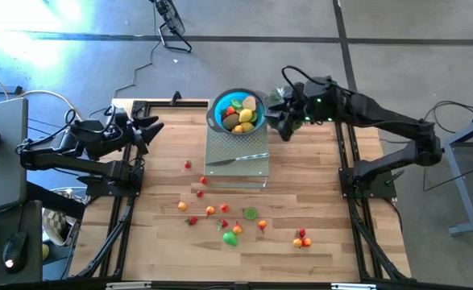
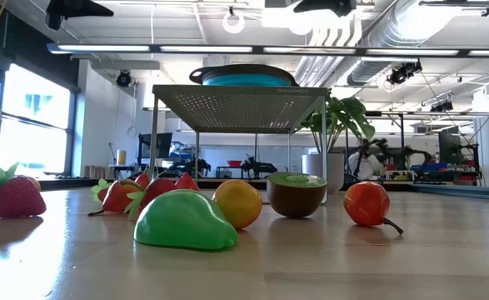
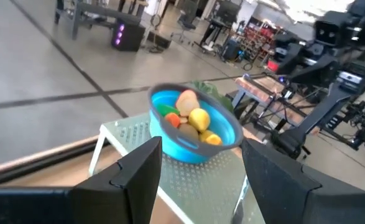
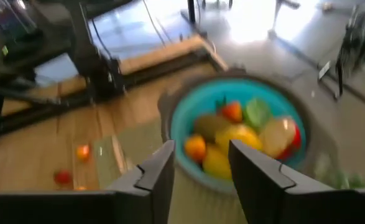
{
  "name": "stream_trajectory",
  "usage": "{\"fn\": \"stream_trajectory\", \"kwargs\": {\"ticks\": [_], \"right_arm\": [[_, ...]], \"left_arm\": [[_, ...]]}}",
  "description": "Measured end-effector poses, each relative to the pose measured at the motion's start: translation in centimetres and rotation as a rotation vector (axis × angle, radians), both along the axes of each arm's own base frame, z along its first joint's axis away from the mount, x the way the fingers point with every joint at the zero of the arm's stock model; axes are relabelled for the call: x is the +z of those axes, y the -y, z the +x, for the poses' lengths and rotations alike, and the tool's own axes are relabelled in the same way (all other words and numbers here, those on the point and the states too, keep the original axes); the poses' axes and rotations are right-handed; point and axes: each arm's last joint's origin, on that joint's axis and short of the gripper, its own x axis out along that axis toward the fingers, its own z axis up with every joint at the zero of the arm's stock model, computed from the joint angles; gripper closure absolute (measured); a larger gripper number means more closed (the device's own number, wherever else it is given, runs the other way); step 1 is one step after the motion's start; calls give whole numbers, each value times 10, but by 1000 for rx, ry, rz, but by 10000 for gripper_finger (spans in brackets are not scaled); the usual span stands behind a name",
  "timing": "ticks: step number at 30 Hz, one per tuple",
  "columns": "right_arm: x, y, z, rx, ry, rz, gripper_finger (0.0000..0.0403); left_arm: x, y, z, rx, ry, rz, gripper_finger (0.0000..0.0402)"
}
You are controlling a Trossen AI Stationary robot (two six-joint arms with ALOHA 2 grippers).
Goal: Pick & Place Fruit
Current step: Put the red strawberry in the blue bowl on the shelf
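Several small toy fruits lie in a blue bowl [image 1: 238,111] [image 3: 198,127] [image 4: 238,124], which stands on a perforated metal stand [image 1: 236,165] [image 2: 242,100] at the table's far middle. More fruit is scattered on the wood nearer the front, among it a green piece [image 1: 230,238] [image 2: 184,221], an orange one [image 2: 238,202] and red ones [image 1: 188,165]. My right gripper [image 1: 284,122] [image 4: 201,165] hovers open just right of the bowl, with nothing between its fingers. My left gripper [image 1: 151,129] [image 3: 201,168] stands open at the table's far left, pointing level toward the bowl.
A slim silver knife [image 1: 238,159] lies on the stand in front of the bowl. A leafy green plant [image 1: 275,98] [image 2: 344,117] stands to the right of the bowl. Bare wood lies between the stand and each arm's base frame.
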Motion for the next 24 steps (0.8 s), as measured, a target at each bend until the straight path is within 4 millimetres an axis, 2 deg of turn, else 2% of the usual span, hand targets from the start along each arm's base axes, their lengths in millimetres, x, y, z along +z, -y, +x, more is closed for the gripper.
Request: {"fn": "stream_trajectory", "kwargs": {"ticks": [8,13,17,24], "right_arm": [[-10,-6,-20,-16,-170,78,303],[-15,-7,-24,-13,-140,66,330],[-29,-8,-31,-19,-119,66,344],[-53,-12,-52,-73,-90,124,351]], "left_arm": [[-17,0,12,38,-128,-108,186],[-30,1,31,64,-215,-169,186],[-44,3,48,72,-295,-205,186],[-72,4,53,120,-461,-332,186]]}}
